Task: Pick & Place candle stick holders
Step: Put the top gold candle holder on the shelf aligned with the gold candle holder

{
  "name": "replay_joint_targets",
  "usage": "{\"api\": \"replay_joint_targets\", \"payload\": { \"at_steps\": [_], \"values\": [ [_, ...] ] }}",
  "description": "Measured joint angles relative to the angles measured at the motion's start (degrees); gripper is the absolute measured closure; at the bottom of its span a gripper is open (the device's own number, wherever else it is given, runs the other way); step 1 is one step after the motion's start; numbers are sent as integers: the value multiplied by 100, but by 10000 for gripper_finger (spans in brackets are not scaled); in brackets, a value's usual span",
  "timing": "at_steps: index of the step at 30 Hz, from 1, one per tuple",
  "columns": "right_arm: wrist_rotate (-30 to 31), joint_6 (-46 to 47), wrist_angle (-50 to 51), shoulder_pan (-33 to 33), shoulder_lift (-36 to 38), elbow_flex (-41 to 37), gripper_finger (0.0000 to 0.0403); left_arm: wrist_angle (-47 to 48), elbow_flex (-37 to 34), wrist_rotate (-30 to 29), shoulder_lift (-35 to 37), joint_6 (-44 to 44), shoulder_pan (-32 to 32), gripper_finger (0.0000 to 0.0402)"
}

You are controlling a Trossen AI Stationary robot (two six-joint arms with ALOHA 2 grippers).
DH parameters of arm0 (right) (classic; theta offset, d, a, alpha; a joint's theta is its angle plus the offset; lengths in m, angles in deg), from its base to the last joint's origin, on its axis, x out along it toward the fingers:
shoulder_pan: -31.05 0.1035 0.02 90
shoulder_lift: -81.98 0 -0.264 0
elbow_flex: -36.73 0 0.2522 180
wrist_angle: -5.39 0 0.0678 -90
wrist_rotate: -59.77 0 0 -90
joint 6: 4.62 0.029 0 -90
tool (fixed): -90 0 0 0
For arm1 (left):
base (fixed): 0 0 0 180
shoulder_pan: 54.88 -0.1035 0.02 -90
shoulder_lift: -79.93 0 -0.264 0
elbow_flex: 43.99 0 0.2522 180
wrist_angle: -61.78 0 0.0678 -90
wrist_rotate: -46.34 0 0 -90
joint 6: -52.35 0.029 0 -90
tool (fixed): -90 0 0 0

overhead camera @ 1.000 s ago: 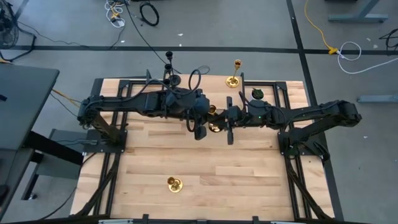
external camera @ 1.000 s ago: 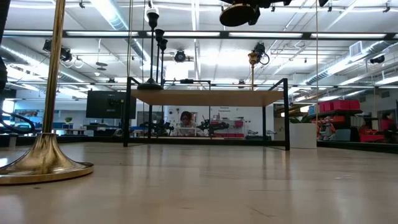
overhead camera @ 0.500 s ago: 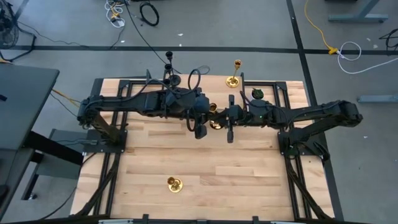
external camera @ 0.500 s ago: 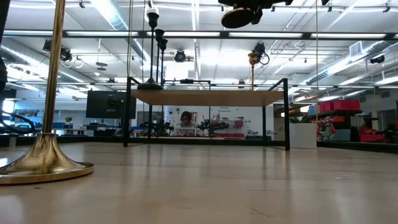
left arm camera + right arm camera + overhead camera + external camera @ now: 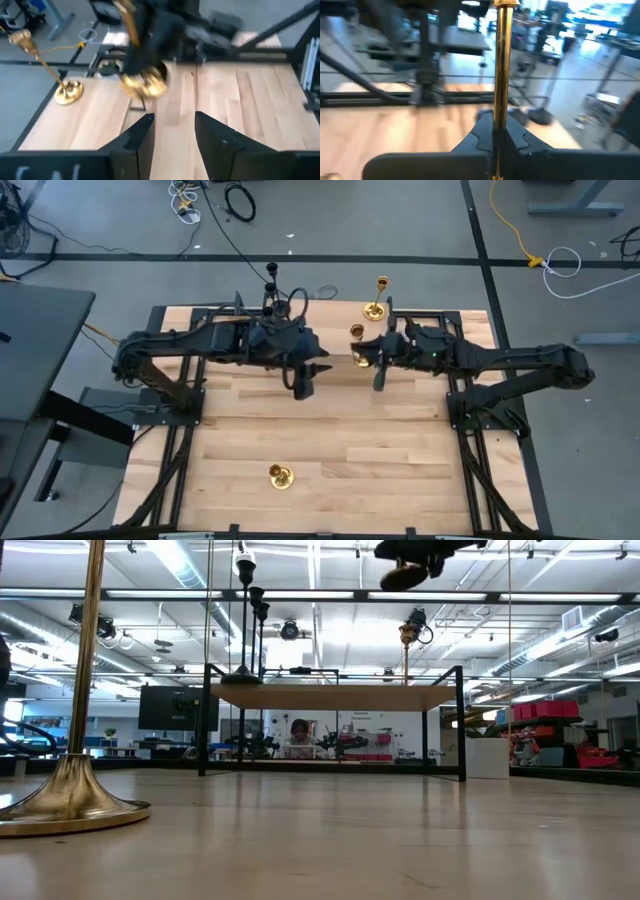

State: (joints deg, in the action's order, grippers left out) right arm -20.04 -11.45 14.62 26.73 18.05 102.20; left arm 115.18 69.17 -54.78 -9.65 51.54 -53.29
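Note:
My right gripper [image 5: 372,358] is shut on a shiny gold candle stick holder [image 5: 358,345] above the middle of the table's far half. My left gripper [image 5: 172,131] stands open just to its left, near the holder's round base [image 5: 145,85] but apart from it. Another gold holder [image 5: 377,306] stands upright by its base at the far edge. A third gold one [image 5: 280,475] stands near the front edge. Black holders [image 5: 272,282] stand at the far left. My right gripper pinches the gold holder's thin stem [image 5: 500,107] between its two fingers [image 5: 485,131], which lie across the stem. The holder is lifted clear of the table and held about upright, its base [image 5: 405,576] down.
A raised wooden shelf on black legs [image 5: 330,696] runs along the far side and carries the black holders [image 5: 246,570] and a gold one [image 5: 407,635]. A small pot with a green plant [image 5: 414,331] sits by my right arm. Bare wood lies between the arms and the front holder [image 5: 70,802].
My left gripper has opened, let go of the gold holder and drawn back toward the table's left edge. My right gripper, still shut on the stem, has carried the holder up and a little toward the far right, where it now hangs about upright.

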Motion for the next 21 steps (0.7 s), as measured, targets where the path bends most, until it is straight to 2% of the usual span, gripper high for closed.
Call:
{"api": "replay_joint_targets", "payload": {
  "at_steps": [4, 13, 21],
  "values": [
    [6, -53, 88, -451, 176, 0, 398, 307, 0, 21, 46, 0, 102, 258],
    [-760, 33, 7, -1599, 210, 0, 398, 608, -2, 23, 46, -36, 255, 259],
    [-1635, 251, -641, -2451, 204, -67, 399, 627, -2, 23, 46, -46, 252, 259]
  ]
}}
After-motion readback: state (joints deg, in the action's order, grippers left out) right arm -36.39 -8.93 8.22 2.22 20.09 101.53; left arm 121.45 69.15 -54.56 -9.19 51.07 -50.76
